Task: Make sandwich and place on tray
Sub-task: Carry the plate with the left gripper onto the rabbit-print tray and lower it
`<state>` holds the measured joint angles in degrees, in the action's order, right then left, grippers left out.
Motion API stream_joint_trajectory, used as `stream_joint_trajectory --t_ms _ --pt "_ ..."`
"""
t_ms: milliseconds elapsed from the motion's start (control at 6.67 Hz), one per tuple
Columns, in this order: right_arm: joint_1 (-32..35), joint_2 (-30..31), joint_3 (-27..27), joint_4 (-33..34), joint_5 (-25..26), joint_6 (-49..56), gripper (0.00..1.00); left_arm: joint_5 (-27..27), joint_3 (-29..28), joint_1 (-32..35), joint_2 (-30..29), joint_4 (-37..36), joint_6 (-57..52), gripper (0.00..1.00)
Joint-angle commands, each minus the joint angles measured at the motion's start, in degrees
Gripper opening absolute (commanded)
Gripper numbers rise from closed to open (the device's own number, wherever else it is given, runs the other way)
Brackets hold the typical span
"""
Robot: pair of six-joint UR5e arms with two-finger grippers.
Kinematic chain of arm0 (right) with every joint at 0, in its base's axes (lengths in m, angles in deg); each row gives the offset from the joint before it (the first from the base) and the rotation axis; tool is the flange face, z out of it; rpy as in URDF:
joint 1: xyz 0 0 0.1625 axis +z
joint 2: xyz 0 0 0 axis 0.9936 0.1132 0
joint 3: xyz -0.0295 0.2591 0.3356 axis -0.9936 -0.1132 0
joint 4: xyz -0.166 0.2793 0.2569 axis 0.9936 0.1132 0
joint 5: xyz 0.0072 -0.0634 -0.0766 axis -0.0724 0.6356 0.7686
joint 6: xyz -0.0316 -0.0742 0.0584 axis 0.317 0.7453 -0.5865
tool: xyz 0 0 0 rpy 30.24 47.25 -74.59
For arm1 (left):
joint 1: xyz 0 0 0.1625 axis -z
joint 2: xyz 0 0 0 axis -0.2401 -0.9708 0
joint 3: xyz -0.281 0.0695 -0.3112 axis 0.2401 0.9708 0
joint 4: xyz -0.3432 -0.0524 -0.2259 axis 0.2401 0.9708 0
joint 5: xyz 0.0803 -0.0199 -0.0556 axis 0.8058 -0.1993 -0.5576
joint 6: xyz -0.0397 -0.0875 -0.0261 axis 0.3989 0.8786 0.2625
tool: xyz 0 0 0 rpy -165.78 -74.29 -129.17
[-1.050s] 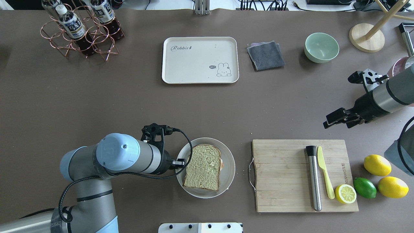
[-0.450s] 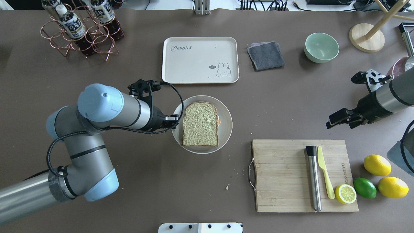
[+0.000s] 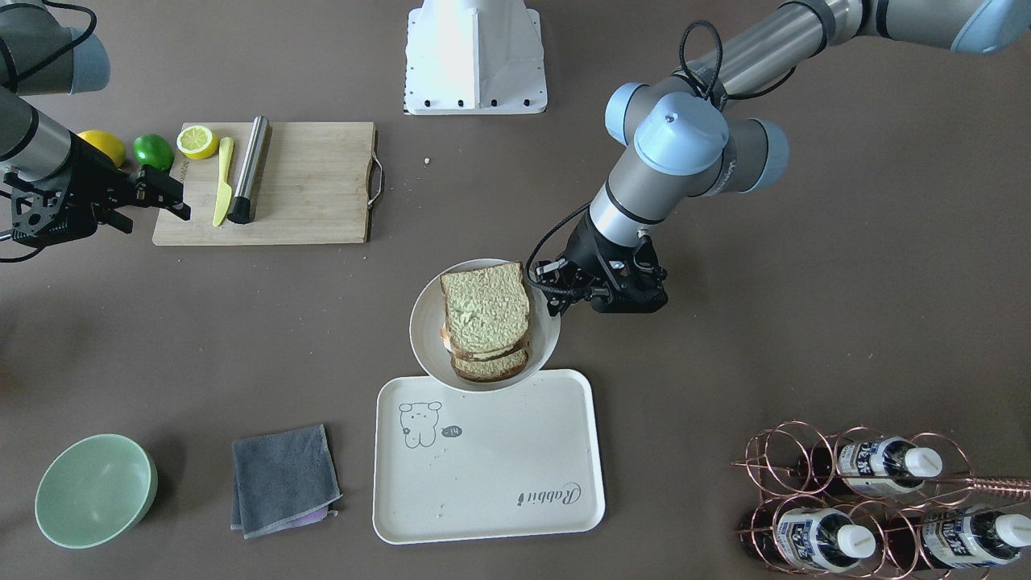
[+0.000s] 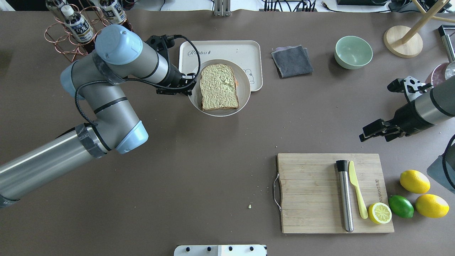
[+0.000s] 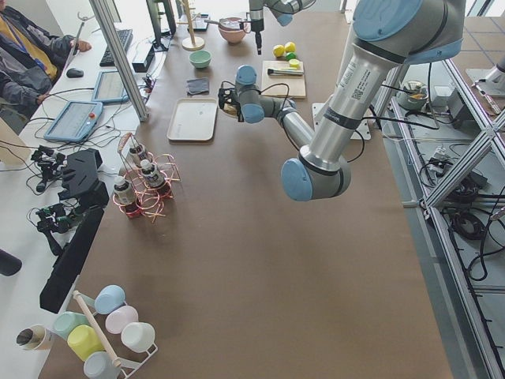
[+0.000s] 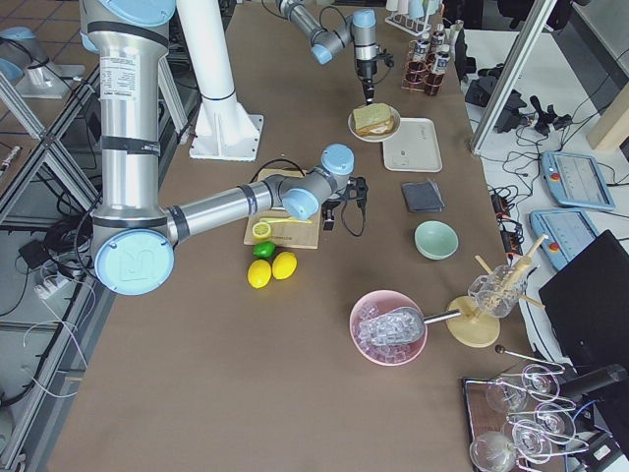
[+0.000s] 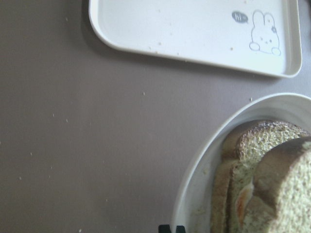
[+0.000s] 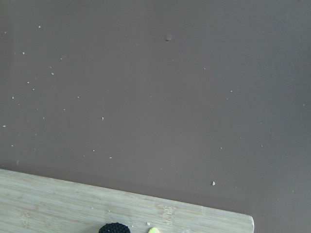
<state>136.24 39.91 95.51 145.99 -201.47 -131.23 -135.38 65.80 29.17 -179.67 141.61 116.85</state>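
Note:
The sandwich [image 4: 218, 87] is two greenish bread slices with an egg edge showing, and it lies on a round white plate [image 4: 245, 93]. My left gripper [image 4: 190, 85] is shut on the plate's left rim and holds the plate above the near part of the cream tray [image 4: 227, 49]. In the front view the plate [image 3: 423, 326] overlaps the tray's [image 3: 483, 475] edge, with the left gripper [image 3: 552, 302] beside it. The left wrist view shows the sandwich [image 7: 272, 184], the plate [image 7: 204, 184] and the tray [image 7: 194, 29]. My right gripper [image 4: 366, 137] is open and empty, above the table beyond the cutting board.
A wooden cutting board [image 4: 309, 192] holds a steel muddler [image 4: 344, 195], a yellow knife [image 4: 357, 193] and a lemon half [image 4: 379, 212]. Lemons and a lime lie to its right. A grey cloth [image 4: 292, 60], a green bowl [image 4: 353, 52] and a bottle rack [image 4: 81, 35] stand at the back.
My left arm has carried the plate with the sandwich from the table's near side forward to over the tray. The right arm has shifted only slightly.

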Motion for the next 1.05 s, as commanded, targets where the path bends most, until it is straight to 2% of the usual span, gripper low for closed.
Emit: stream_joint_trajectory --t_ms 0,300,450,750,900 --pt "-0.01 0.05 -0.03 0.01 0.00 1.04 1.00 -1.00 -15.41 3.51 -7.56 5.51 -1.38 0.00" --pt "0.17 0.05 -0.74 0.10 0.00 3.77 1.00 -1.09 -26.84 4.31 -13.97 8.49 -2.53 0.00" --pt "0.34 0.13 -0.74 0.01 0.00 3.95 1.00 -1.01 -30.04 4.40 -15.05 10.61 -2.62 0.00" --pt "0.35 -0.04 -0.74 0.10 0.09 4.04 1.00 -0.74 -33.92 4.23 -16.11 13.86 -2.71 0.00" --pt "0.35 -0.22 -0.82 0.18 0.09 4.04 1.00 -0.65 -34.02 3.79 -16.11 14.32 -2.71 0.00"
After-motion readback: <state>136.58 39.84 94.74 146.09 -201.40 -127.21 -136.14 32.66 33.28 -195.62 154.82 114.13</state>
